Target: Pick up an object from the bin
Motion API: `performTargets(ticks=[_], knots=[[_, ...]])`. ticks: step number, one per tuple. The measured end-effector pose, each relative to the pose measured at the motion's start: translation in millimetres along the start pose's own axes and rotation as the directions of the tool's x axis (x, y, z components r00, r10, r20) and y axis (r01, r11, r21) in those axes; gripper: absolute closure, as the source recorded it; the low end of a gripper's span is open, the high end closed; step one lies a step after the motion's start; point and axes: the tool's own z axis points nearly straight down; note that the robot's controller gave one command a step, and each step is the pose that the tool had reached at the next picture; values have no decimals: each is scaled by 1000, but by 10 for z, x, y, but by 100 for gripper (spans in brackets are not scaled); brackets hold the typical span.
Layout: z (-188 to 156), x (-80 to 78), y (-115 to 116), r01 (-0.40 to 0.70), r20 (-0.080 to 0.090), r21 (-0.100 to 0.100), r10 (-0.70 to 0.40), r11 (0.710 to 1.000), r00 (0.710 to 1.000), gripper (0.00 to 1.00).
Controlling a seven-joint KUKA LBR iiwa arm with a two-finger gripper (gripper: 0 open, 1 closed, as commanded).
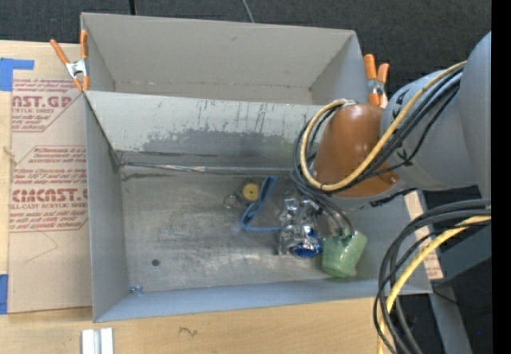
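Lying just beside the end effector (296,232), a small blue object (306,248).

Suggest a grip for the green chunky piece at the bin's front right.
Take the green piece across its short width, mid-body, coming down from above. It lies tilted close to the bin's front wall, so a sideways approach looks blocked. A small blue thing lies right beside it, by the gripper, and may get nudged.

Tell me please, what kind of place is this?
Probably a robot lab or test cell, not a home. A robot arm with cables reaches into a grey metal bin that holds a few loose things, such as a green block and a yellow disc.
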Motion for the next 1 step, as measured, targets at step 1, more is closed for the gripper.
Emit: performTargets(ticks=[1], knots=[[-1450,-181,251,338,13,5,-338,941,941,100]])
